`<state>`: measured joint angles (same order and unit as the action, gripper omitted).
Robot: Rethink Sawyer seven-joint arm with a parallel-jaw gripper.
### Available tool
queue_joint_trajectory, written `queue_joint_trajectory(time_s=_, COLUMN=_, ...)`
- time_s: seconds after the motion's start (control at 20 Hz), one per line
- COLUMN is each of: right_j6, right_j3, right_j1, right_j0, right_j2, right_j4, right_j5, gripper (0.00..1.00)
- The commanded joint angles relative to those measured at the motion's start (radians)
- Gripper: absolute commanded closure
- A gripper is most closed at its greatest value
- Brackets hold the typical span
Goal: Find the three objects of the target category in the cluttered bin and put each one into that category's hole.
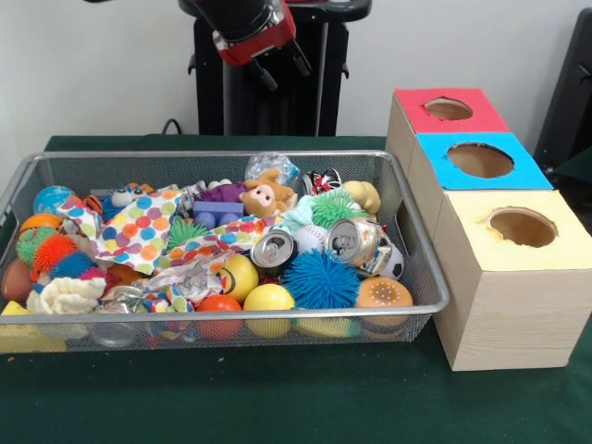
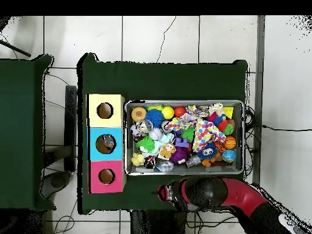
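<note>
Bin of silver wire mesh, rectangular with a rolled rim, sits on the green cloth-covered table, filling the left and middle of the front view and heaped with small toys. At its left end lie a fuzzy orange ball and a cream knitted bundle. Next comes a crumpled polka-dot cloth in many colours, with a purple building block behind it. Toward the middle are smooth yellow balls, a dented drink can and a brown plush animal. Further right sit a spiky blue rubber ball, a second crushed can and a spiky green ball.

Right of the bin, just beside it, stand three pale wooden boxes in a row, each with a round hole: yellow-topped nearest, blue-topped in the middle, red-topped farthest.

The gripper hangs above the bin's far edge, red collar over dark fingers that are spread apart and carry nothing.
</note>
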<state>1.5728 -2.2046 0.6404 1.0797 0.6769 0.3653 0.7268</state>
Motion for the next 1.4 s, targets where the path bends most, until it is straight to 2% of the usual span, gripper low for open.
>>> queue_joint_trajectory(time_s=0.05, right_j6=0.07, right_j3=0.146, right_j1=-0.039, right_j0=-0.044, right_j2=-0.1, right_j4=0.04, right_j5=-0.013, gripper=0.0)
queue_joint_trajectory(time_s=0.25, right_j6=0.078, right_j3=0.126, right_j1=-0.026, right_j0=-0.047, right_j2=-0.119, right_j4=0.048, right_j5=-0.067, gripper=0.0)
queue_joint_trajectory(time_s=0.7, right_j6=0.089, right_j3=0.132, right_j1=-0.059, right_j0=-0.068, right_j2=-0.165, right_j4=0.051, right_j5=-0.139, gripper=0.0)
queue_joint_trajectory(time_s=1.4, right_j6=0.087, right_j3=0.157, right_j1=-0.095, right_j0=-0.118, right_j2=-0.215, right_j4=0.035, right_j5=-0.201, gripper=0.0)
